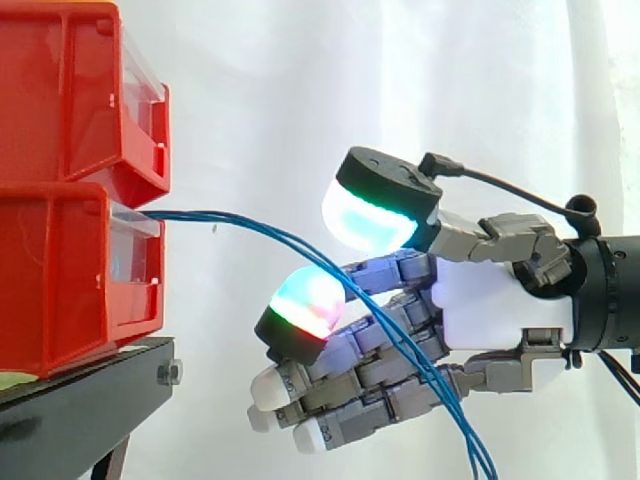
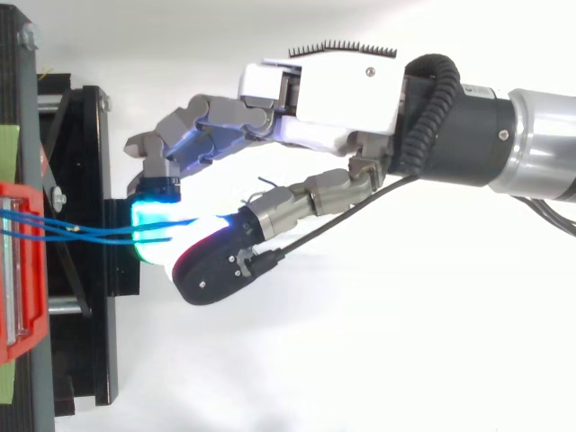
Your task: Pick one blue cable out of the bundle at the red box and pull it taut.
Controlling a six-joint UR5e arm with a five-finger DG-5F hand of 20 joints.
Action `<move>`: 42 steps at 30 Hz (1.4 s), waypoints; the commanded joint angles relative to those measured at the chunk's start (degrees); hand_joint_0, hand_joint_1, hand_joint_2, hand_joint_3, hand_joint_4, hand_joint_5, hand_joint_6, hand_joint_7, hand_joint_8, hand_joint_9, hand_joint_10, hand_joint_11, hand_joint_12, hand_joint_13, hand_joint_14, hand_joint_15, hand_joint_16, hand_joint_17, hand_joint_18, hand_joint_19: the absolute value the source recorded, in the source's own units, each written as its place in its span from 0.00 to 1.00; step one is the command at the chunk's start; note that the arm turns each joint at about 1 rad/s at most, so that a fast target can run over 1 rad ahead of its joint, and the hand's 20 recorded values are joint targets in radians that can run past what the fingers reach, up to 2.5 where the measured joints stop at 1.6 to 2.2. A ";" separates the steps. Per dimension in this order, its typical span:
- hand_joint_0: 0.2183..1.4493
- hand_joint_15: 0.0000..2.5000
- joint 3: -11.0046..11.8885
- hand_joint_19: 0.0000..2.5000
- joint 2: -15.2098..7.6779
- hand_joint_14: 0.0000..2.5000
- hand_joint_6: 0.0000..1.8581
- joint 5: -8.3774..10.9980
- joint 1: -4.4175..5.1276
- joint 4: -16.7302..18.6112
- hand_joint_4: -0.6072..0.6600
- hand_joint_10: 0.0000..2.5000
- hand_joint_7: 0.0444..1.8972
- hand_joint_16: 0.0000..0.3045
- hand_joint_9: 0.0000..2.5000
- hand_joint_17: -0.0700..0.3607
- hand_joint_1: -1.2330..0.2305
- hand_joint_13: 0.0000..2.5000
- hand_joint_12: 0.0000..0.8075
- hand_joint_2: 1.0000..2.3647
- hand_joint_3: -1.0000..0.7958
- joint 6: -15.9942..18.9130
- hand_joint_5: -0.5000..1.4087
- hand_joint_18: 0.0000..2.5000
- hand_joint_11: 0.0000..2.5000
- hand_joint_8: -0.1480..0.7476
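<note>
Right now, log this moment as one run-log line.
hand: open at bundle | blue cables: leave lower red box, pass between thumb and fingers | pinch: not yet | tension: slack, sagging past palm

2 red bins (image 1: 60,280), stacked 1 on the other, stand left of the fingers (image 1: 340,395) in the side view. 1 black stand (image 1: 80,400) sits under them, lower left of the fingers. At least 2 blue cables (image 1: 200,214) run across the fingers; I cannot tell whether there is a 3rd. 1 hand (image 1: 495,300). 1 white curtain (image 1: 300,80) hangs behind the fingers.
</note>
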 commanded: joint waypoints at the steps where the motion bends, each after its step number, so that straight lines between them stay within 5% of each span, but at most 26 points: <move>1: 0.25 0.03 -0.06 0.05 0.00 0.00 0.44 0.05 0.03 -0.01 0.61 0.00 0.49 0.19 0.25 0.47 0.43 0.10 0.47 0.00 0.28 0.07 0.18 0.09 0.11 0.56; 12: 0.31 0.04 0.03 0.05 0.00 0.00 0.47 0.05 0.03 -0.01 0.60 0.00 0.53 0.19 0.25 0.46 0.33 0.12 0.46 0.01 0.48 -0.02 0.18 0.11 0.12 0.56; 24: 0.39 0.03 0.03 0.02 0.00 0.00 0.47 0.05 0.03 -0.10 0.53 0.00 0.48 0.18 0.23 0.45 0.22 0.11 0.45 0.01 0.36 -0.02 0.17 0.12 0.12 0.52; 29: 0.40 0.03 0.03 0.02 0.00 0.00 0.46 0.05 0.03 -0.10 0.58 0.00 0.45 0.18 0.23 0.45 0.21 0.11 0.45 0.00 0.28 -0.02 0.17 0.12 0.12 0.52; 34: 0.28 0.03 0.03 0.04 0.00 0.00 0.46 0.05 0.03 -0.10 0.61 0.00 0.48 0.19 0.23 0.46 0.25 0.10 0.46 0.00 0.28 -0.02 0.18 0.11 0.11 0.53; 42: 0.25 0.04 0.03 0.06 0.00 0.00 0.46 0.05 0.03 -0.10 0.61 0.00 0.47 0.19 0.24 0.47 0.37 0.10 0.47 0.00 0.28 0.07 0.18 0.10 0.11 0.56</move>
